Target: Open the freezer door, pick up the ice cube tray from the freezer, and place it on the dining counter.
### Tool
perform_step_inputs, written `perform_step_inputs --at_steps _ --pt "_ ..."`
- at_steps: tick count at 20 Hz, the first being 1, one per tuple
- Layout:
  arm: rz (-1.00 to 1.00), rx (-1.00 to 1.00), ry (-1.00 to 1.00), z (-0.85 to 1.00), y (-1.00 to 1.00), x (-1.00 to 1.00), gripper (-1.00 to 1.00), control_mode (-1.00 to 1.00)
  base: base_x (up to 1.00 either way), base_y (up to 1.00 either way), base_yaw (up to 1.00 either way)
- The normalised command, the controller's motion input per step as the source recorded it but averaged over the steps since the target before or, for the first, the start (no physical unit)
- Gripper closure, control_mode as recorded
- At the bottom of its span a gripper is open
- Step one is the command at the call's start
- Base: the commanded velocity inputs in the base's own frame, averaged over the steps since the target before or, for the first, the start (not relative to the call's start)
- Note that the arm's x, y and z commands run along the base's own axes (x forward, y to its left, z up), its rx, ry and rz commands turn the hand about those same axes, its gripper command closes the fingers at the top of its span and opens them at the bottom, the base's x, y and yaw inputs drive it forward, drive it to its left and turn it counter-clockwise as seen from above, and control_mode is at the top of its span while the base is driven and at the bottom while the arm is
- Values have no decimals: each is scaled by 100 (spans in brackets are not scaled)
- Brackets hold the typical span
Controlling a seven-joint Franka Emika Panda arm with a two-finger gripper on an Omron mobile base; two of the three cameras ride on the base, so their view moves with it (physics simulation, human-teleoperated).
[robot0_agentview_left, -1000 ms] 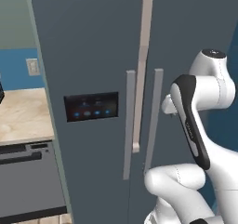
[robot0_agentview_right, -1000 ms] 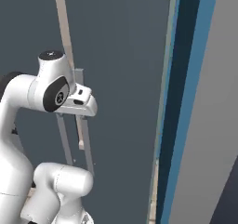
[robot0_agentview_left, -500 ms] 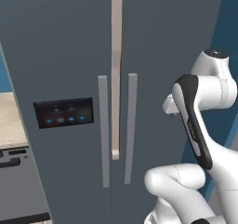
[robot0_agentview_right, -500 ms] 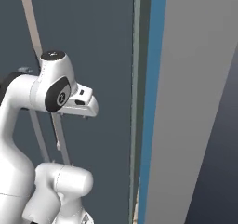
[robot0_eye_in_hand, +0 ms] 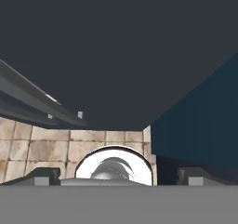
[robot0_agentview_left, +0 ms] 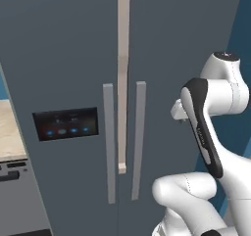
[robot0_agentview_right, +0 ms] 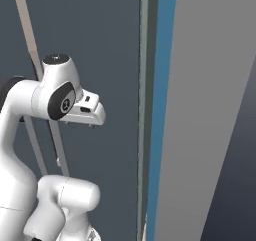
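Slate-blue freezer door [robot0_agentview_left: 63, 83] stands shut at my left, black display [robot0_agentview_left: 66, 124] lit, its grey bar handle [robot0_agentview_left: 109, 142] beside the centre seam. My gripper [robot0_eye_in_hand: 118, 175] faces dark panel, jaws spread wide, holding nothing.

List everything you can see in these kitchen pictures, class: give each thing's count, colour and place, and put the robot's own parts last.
freezer door: one, slate-blue, left half of the fridge front, shut.
display: one, black with small blue lights, on the freezer door.
bar handles: two, grey, upright, either side of the centre seam.
plain door: one, slate-blue, right of the seam.
worktop: one, beige, far left.
floor tiles: beige, below the fridge.
arm: one, white with dark joints, lower right.
gripper: one, jaws wide open, holding nothing.
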Motion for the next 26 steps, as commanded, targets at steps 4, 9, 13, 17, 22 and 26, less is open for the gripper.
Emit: perform_step_inputs --at_steps 4,9,13,17,22,26 --pt "0 0 0 0 0 0 -100 100 10 -25 4" --pt "0 0 0 0 0 0 -100 100 11 -24 6" --pt "0 0 0 0 0 0 -100 100 8 -28 2" --pt "0 0 0 0 0 0 -100 100 3 -23 0" --pt "0 0 0 0 0 -1 -100 -100 0 -6 0" --pt "0 0 -6 -8 66 -56 -100 -100 0 0 0"
